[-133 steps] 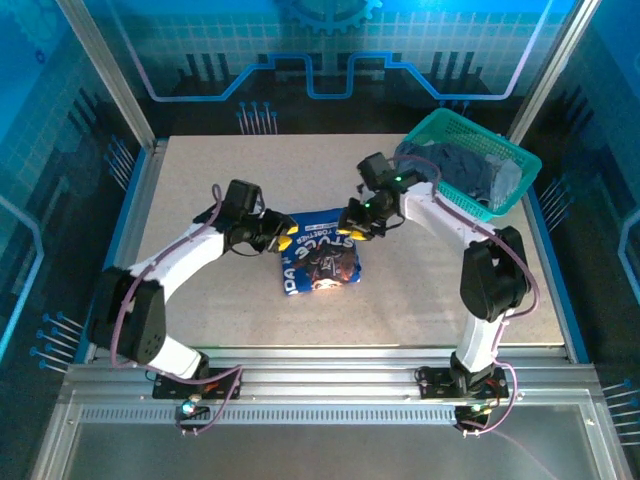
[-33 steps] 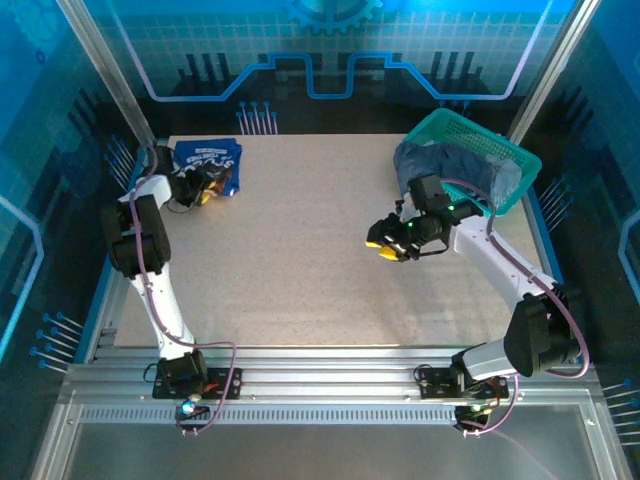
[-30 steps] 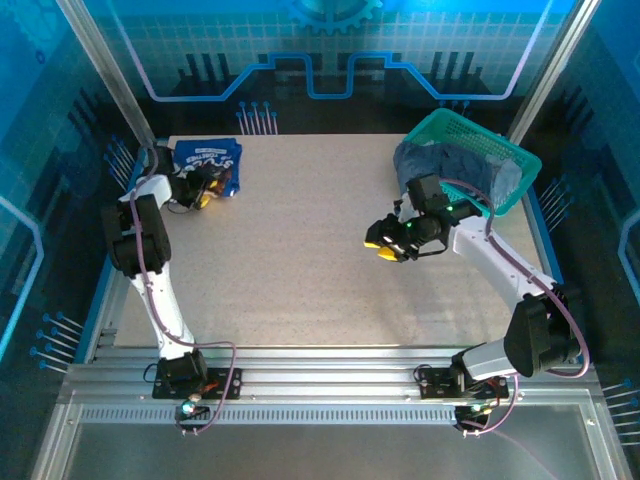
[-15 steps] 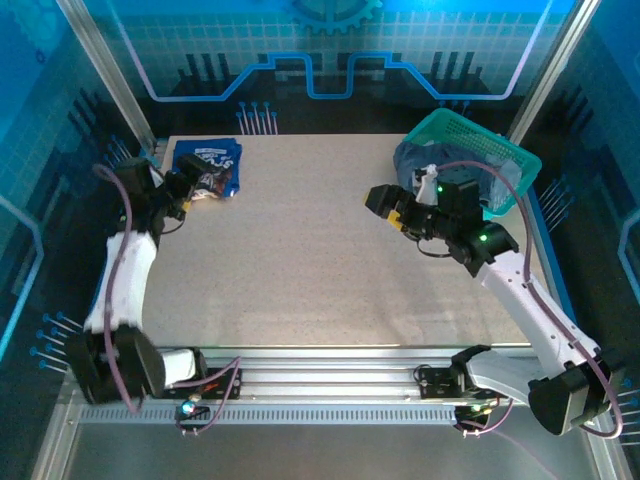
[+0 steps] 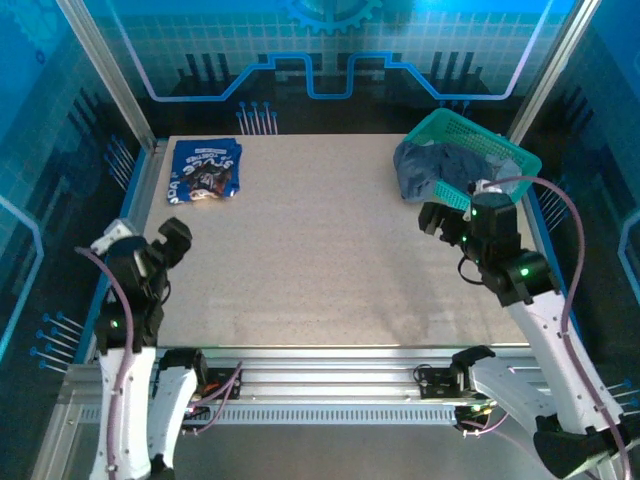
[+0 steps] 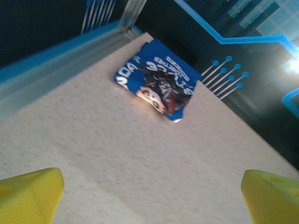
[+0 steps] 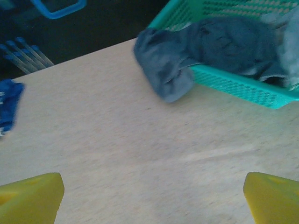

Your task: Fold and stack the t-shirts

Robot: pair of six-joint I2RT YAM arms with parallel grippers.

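Royal blue t-shirt [image 5: 205, 170] folded at the table's [image 5: 320, 260] ten o'clock corner; grey-blue t-shirts [image 5: 440, 165] in the teal basket [image 5: 525, 160] at two o'clock.
The right wrist view adds one grey-blue shirt [image 7: 163, 77] spilling over the basket rim onto the table; left gripper [image 5: 170, 245] and right gripper [image 5: 442, 218] both spread wide, holding and touching nothing.

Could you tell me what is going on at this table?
It's a t-shirt folding job. One royal blue t-shirt lies folded at the table's far left corner. Grey-blue t-shirts wait in the teal basket at far right, one draping over its rim. The left end effector and right end effector are open and hold nothing.
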